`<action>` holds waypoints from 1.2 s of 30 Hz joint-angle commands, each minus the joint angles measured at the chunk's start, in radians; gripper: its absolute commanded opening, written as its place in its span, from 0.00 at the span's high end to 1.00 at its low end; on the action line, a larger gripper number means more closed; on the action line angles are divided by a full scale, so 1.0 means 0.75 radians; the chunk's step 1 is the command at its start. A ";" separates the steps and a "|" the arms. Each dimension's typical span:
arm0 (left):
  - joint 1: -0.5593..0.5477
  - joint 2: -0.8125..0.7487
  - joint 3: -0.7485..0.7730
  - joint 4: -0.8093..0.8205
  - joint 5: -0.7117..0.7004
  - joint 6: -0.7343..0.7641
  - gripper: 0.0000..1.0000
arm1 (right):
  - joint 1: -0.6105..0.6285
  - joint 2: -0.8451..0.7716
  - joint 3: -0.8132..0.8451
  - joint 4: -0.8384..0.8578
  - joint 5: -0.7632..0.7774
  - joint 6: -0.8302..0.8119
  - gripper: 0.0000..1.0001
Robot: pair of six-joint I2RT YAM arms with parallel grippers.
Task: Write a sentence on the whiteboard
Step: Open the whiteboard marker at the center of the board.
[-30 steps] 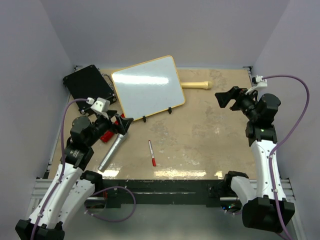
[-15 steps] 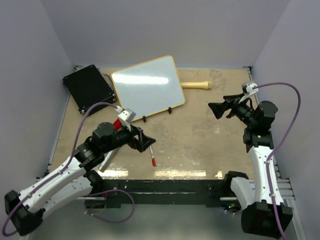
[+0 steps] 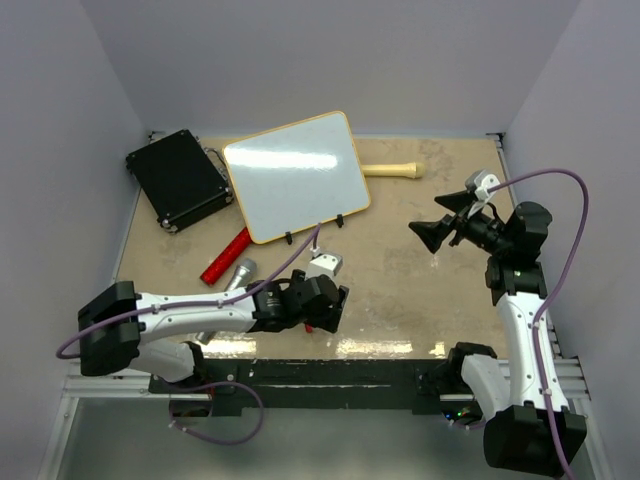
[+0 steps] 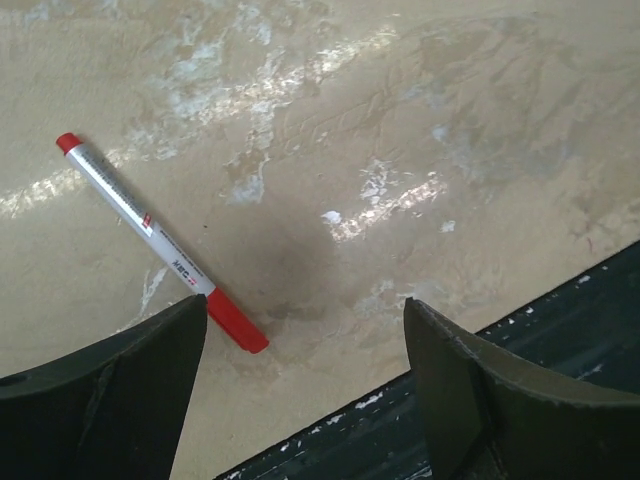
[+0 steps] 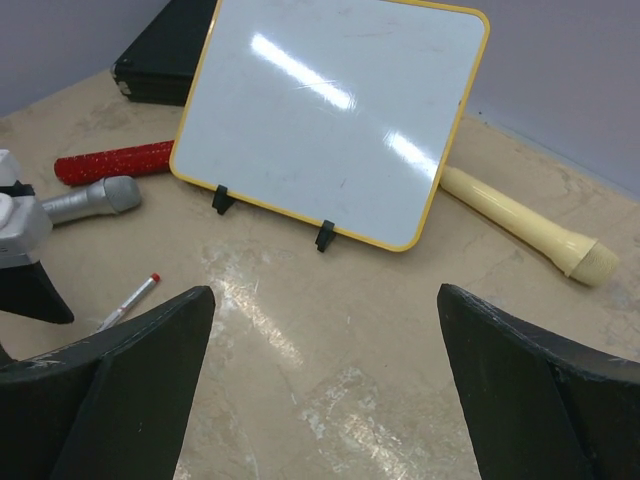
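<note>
Here's the whiteboard (image 3: 295,175), sitting at the back of the table (image 3: 400,290), tipped up on two small black feet, its face blank white with a streak of glare. The near edge faces the arms.

Over to the right gripper (image 3: 432,225): it hangs above the right side of the table, jaws spread wide, nothing in them. In its wrist view the whiteboard (image 5: 330,110) lies straight ahead, framed between the two dark fingers of the right gripper (image 5: 325,300) and well apart from them.

Now the left gripper (image 3: 325,305), low near the front edge of the table and well apart from the board. From its wrist view the left gripper (image 4: 305,315) has its jaws open wide and empty. A marker (image 4: 150,240) lies flat on the table, slanted, and its red cap end sits just inside the gap, close beside the finger on the left of that view. The white barrel runs out past the fingertips. No contact that I can see. From above, the gripper covers most of it.

Beside the board: a black case (image 3: 180,178) on its left, a cream handle (image 3: 392,170) poking out on its right. A red glittery cylinder (image 3: 225,257) and a silver microphone (image 3: 238,272) lie in front of the board.
</note>
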 commanded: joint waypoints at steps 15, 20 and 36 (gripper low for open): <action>0.037 0.164 0.029 -0.156 -0.072 -0.226 0.46 | 0.004 0.018 0.017 0.001 -0.062 -0.039 0.02; 0.039 0.217 0.012 -0.144 -0.039 -0.223 0.66 | 0.004 0.018 0.015 0.003 -0.060 -0.039 0.02; 0.043 0.340 0.029 -0.218 0.008 -0.185 0.67 | 0.004 0.020 0.011 0.007 -0.056 -0.035 0.02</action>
